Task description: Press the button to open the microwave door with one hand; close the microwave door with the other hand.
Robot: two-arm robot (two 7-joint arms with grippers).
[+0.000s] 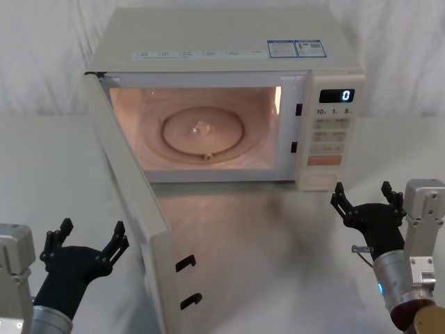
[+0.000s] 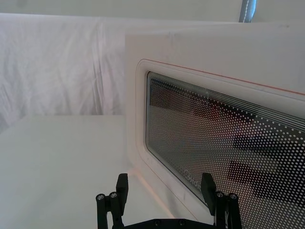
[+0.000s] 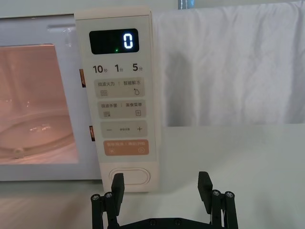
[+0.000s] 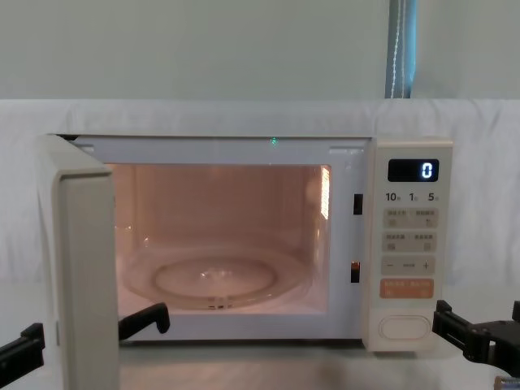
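The microwave door stands swung wide open on its left hinge, edge-on in the chest view; its mesh window side faces my left wrist camera. The lit cavity with a glass turntable is exposed. The cream pill-shaped button sits at the bottom of the control panel. My right gripper is open, a short way in front of the button and not touching it. My left gripper is open, just outside the open door's outer face.
The microwave stands on a white table with white cloth behind. The display reads 0. An orange key lies just above the button. Bare tabletop lies to the right of the microwave.
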